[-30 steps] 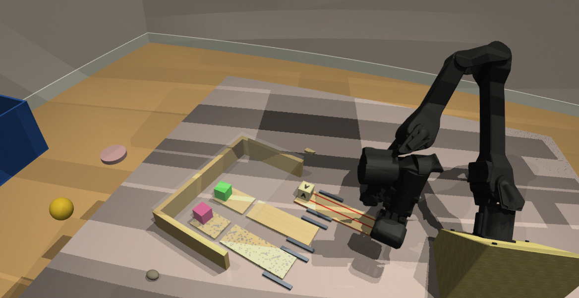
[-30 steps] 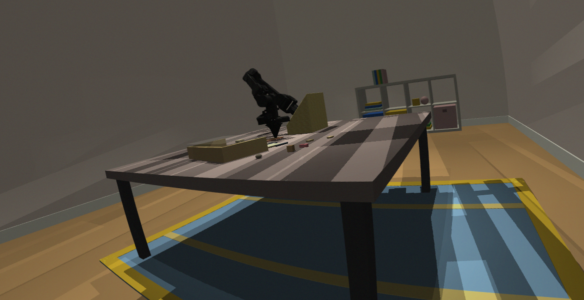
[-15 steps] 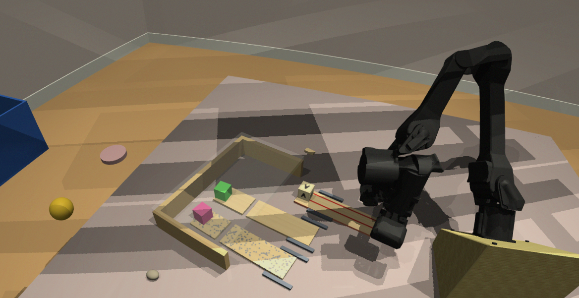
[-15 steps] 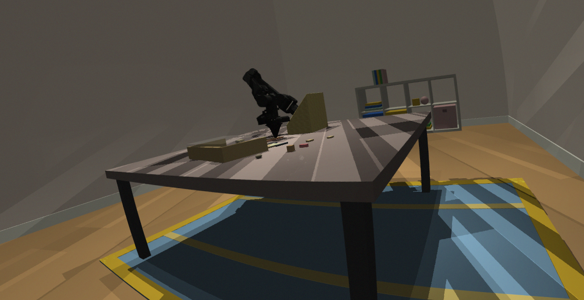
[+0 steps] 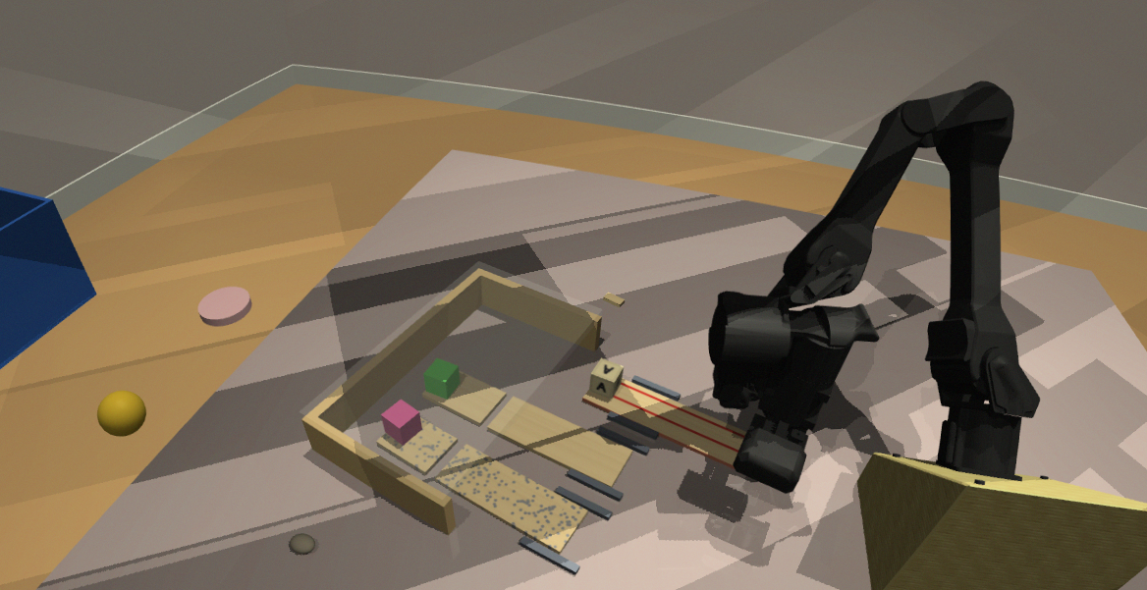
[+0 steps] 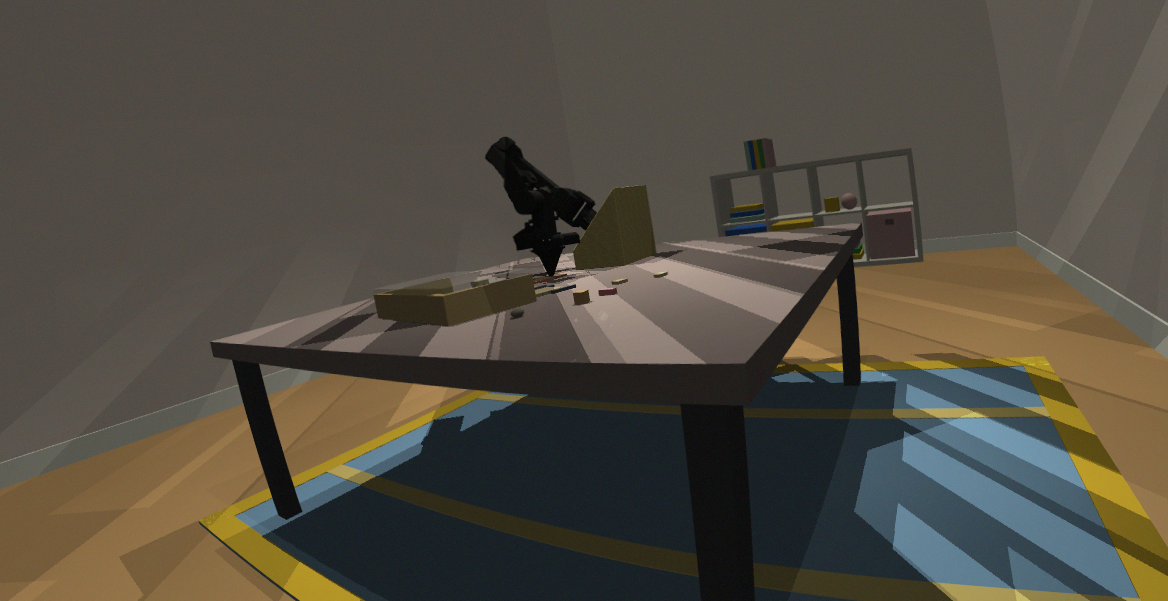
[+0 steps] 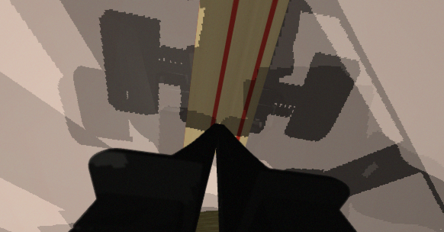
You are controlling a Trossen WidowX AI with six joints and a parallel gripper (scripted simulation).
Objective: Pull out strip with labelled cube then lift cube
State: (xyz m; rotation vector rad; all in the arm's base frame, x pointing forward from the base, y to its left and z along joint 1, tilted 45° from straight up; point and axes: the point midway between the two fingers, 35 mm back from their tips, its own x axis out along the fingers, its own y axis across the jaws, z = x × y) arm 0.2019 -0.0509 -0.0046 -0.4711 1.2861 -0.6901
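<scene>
Red-lined strip (image 5: 682,422) flat on bench (image 6: 572,335), labelled cube (image 5: 604,381) at its far end, jaws clenched empty, tips pressing strip's near end.

Top looks down obliquely; exterior stands far, low; wrist hugs table (image 6: 572,343).

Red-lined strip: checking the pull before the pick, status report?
Gripper shut, tips pressed on the red-lined strip. Labelled cube rides its far end, outside the wooden fence. Nothing blocking.
</scene>
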